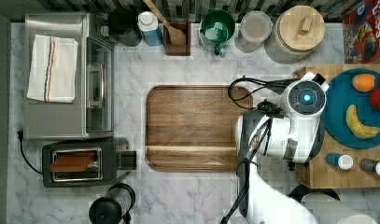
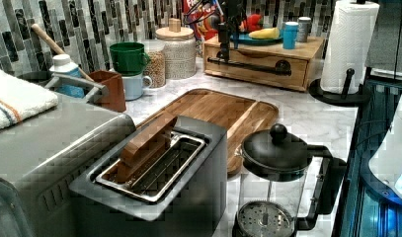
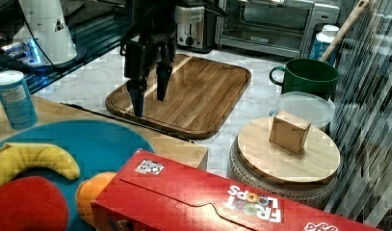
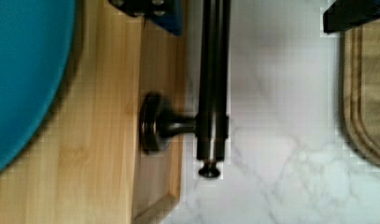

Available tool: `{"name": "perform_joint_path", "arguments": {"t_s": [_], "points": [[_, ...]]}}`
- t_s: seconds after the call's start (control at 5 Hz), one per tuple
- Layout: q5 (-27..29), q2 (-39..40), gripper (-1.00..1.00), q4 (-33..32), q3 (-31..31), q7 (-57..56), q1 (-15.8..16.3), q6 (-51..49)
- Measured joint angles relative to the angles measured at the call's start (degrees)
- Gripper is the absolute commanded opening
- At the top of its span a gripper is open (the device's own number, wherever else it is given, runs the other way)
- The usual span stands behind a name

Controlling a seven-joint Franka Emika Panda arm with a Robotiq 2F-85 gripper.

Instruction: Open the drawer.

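The long black bar handle (image 4: pixel 213 84) lay closest under the wrist camera, fixed by a round dark post to the front of the wide light-wood drawer (image 2: pixel 260 76). The black parallel gripper (image 3: pixel 149 106) pointed downward with its jaws spread wide. In the wrist view one blue-padded finger (image 4: pixel 164 18) stood over the drawer's side of the bar and the other (image 4: pixel 351 16) over the counter side, so the bar ran between them; neither finger could be seen touching it.

The drawer sat in the butcher-block cabinet (image 1: pixel 318 179) at the top view's right, and in the left view its front looked about flush with the cabinet. On the cabinet top rested a round teal plate (image 1: pixel 339 116) carrying a yellow banana (image 1: pixel 360 123), an orange fruit (image 1: pixel 363 82) and a red fruit (image 1: pixel 379 98). A small blue shaker with a white cap (image 1: pixel 339 161) stood just beside the plate.

In front of the handle spread the white marble counter (image 4: pixel 281 140), and beyond it lay a dark brown wooden tray with rounded corners (image 1: pixel 192 126). A white paper towel roll on a black stand (image 2: pixel 346 44) stood near the cabinet's end at the left view's right. Well apart from the drawer stood a grey slot toaster (image 1: pixel 82 161) and a black-lidded glass French press (image 2: pixel 275 182)
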Motion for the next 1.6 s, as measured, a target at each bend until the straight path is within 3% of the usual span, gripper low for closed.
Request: {"name": "perform_joint_path", "arguments": {"t_s": [1.0,1.6], "points": [[2.5,4.7,1.0,-0.7,-0.6,-1.9,-0.3,1.5],[3.5,5.1,1.0,0.9,-0.4,-1.9,-0.3,-6.9]]}}
